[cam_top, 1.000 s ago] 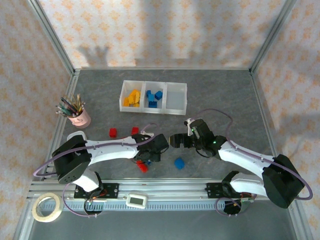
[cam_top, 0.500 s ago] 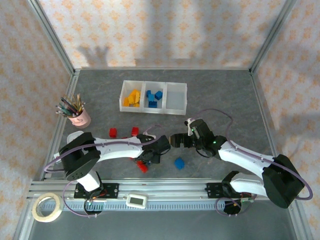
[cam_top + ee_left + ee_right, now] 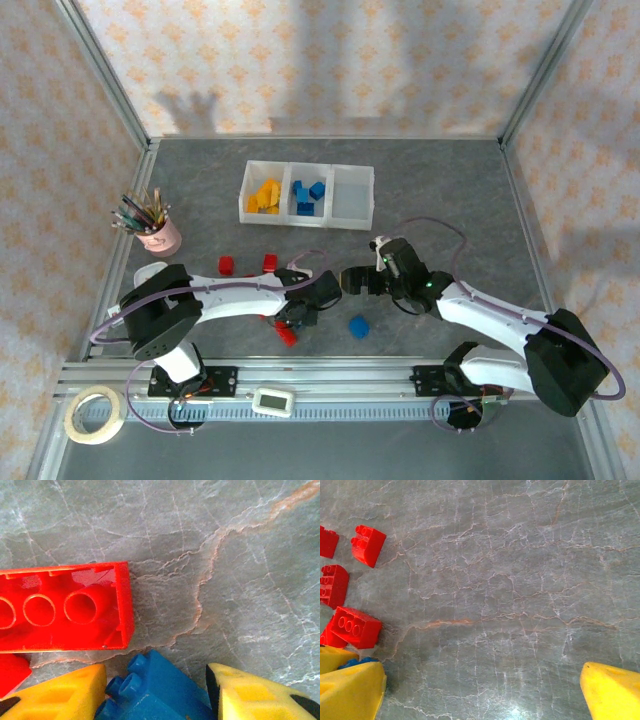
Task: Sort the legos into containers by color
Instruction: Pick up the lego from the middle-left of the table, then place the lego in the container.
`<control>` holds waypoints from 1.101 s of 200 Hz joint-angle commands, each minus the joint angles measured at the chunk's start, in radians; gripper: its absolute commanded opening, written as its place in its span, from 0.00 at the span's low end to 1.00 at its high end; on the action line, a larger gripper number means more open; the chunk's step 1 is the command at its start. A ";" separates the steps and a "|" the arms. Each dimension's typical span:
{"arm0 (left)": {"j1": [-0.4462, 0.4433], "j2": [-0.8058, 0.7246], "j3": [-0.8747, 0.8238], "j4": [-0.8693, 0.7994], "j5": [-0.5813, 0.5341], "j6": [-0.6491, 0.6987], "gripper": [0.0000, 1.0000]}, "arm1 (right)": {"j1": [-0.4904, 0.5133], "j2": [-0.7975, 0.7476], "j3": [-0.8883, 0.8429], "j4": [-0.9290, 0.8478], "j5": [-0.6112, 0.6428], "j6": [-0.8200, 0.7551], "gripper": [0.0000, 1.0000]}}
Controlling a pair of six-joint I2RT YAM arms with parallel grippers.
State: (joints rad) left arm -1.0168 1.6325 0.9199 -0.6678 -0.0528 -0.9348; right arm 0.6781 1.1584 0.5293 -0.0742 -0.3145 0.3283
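Observation:
In the left wrist view my left gripper [image 3: 156, 672] has its yellow fingers [image 3: 60, 695] closing around a tilted blue lego [image 3: 155, 692] resting on the table. An upturned red lego [image 3: 65, 607] lies just beyond it. From above, the left gripper [image 3: 297, 313] is low over red legos [image 3: 287, 335]. My right gripper [image 3: 349, 280] hovers beside it, open wide with bare table between its fingers [image 3: 612, 692]. Another blue lego [image 3: 358, 326] lies loose. The containers [image 3: 308, 163] hold yellow legos [image 3: 264, 195] on the left and blue legos [image 3: 307, 195] in the middle.
Several red legos [image 3: 368, 545] lie left of the right gripper [image 3: 483, 667], two more [image 3: 226, 265] near the left arm. A pink cup of pencils [image 3: 158, 232] stands at the left. A tape roll [image 3: 93, 413] and a small white device [image 3: 271, 401] sit on the front rail.
The left gripper's fingers have drawn in around the blue lego and its arm has shifted slightly. The right arm has stayed still and open.

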 commanded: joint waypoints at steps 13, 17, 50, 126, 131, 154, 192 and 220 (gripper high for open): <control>0.005 -0.063 0.061 -0.050 -0.059 -0.006 0.48 | -0.006 -0.011 0.053 -0.055 0.063 0.003 1.00; 0.007 -0.071 0.066 -0.052 -0.060 -0.007 0.48 | -0.010 -0.012 0.059 -0.063 0.064 0.002 1.00; 0.052 -0.155 0.113 -0.057 -0.078 0.015 0.46 | -0.062 -0.026 0.104 -0.108 0.064 0.005 1.00; 0.366 -0.113 0.396 0.031 -0.171 0.234 0.42 | -0.176 0.008 0.199 -0.119 0.063 0.007 1.00; 0.386 -0.095 0.414 0.047 -0.170 0.245 0.42 | -0.181 0.010 0.202 -0.115 0.066 0.009 1.00; 0.464 0.015 0.518 0.094 -0.159 0.290 0.42 | -0.203 0.017 0.219 -0.102 0.083 0.017 1.00; 0.524 0.314 0.791 0.079 -0.153 0.363 0.42 | -0.216 0.087 0.273 -0.108 0.108 0.012 1.00; 0.530 0.506 1.018 0.022 -0.195 0.409 0.44 | -0.219 0.126 0.310 -0.126 0.130 -0.009 1.00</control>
State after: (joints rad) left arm -0.4892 2.0209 1.7863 -0.5888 -0.1940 -0.5999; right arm 0.4637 1.2594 0.7841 -0.1822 -0.2329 0.3386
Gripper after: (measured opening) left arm 0.456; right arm 0.998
